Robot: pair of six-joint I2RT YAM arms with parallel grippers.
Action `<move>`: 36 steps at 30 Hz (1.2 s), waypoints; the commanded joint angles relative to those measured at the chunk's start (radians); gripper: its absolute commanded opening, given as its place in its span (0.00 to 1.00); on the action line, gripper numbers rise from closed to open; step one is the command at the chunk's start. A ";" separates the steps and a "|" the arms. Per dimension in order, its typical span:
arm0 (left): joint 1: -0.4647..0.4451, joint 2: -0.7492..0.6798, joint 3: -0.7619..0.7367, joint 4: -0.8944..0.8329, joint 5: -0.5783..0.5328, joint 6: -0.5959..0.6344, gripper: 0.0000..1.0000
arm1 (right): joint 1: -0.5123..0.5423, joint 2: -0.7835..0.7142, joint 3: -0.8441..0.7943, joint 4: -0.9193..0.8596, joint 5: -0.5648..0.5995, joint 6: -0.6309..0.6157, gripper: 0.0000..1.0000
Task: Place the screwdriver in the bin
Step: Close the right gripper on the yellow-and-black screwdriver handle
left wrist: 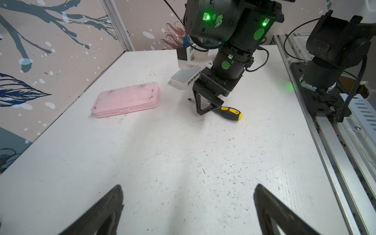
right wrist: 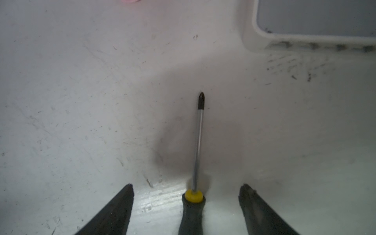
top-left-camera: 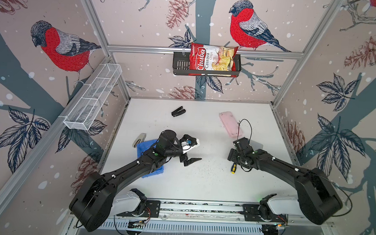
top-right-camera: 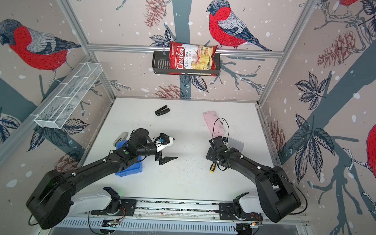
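The screwdriver [right wrist: 198, 142] is seen lying flat on the white table [top-left-camera: 201, 180], on the right side of it and well apart from the bin [top-left-camera: 155, 172]. In the right wrist view its yellow-collared dark handle is framed by the two fingers of the right gripper [right wrist: 187, 186], which are spread on either side of it with bare table showing in each gap, so nothing is pinched. From the left wrist view that gripper is shown lowered close to the table at the joint of shaft and handle, with the yellow-and-black handle sticking out beside it. The left gripper [left wrist: 188, 186] is held above bare table near the middle, its fingers spread wide and empty. The bin is placed at the left edge of the table and is partly covered by the left arm [top-left-camera: 136, 164]; what it contains cannot be told. A silver stapler [top-left-camera: 139, 139] is seen just beside its far corner. A pink case [left wrist: 126, 99] and a white box [left wrist: 186, 79] are found beyond the screwdriver's tip, and a black stapler [top-left-camera: 178, 111] lies near the back wall.
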State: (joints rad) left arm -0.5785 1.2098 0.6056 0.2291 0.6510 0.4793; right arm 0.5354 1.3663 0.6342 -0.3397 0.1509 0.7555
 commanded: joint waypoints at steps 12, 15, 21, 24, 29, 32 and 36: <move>-0.007 0.004 -0.003 -0.017 -0.026 0.028 0.98 | -0.032 0.026 -0.008 -0.029 -0.048 -0.012 0.44; -0.007 0.003 -0.001 -0.025 -0.031 0.032 0.98 | -0.035 0.029 -0.008 -0.035 -0.041 -0.012 0.42; -0.007 0.001 -0.006 -0.025 -0.030 0.032 0.98 | -0.039 0.036 -0.011 -0.045 -0.032 -0.014 0.30; -0.007 -0.003 -0.014 -0.014 -0.029 0.026 0.98 | -0.042 0.037 -0.014 -0.048 -0.027 -0.013 0.21; -0.007 0.000 -0.027 0.016 -0.027 0.015 0.98 | -0.044 0.034 -0.013 -0.045 -0.025 -0.016 0.07; -0.007 0.009 -0.024 0.025 -0.027 0.011 0.98 | -0.043 0.025 -0.011 -0.041 -0.023 -0.018 0.04; -0.007 0.008 -0.025 0.031 -0.043 -0.016 0.98 | -0.042 0.006 -0.010 -0.031 -0.026 -0.027 0.04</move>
State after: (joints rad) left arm -0.5850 1.2179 0.5812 0.2287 0.6186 0.4942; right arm 0.4919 1.3861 0.6239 -0.3527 0.1127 0.7357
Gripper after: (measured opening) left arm 0.982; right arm 0.142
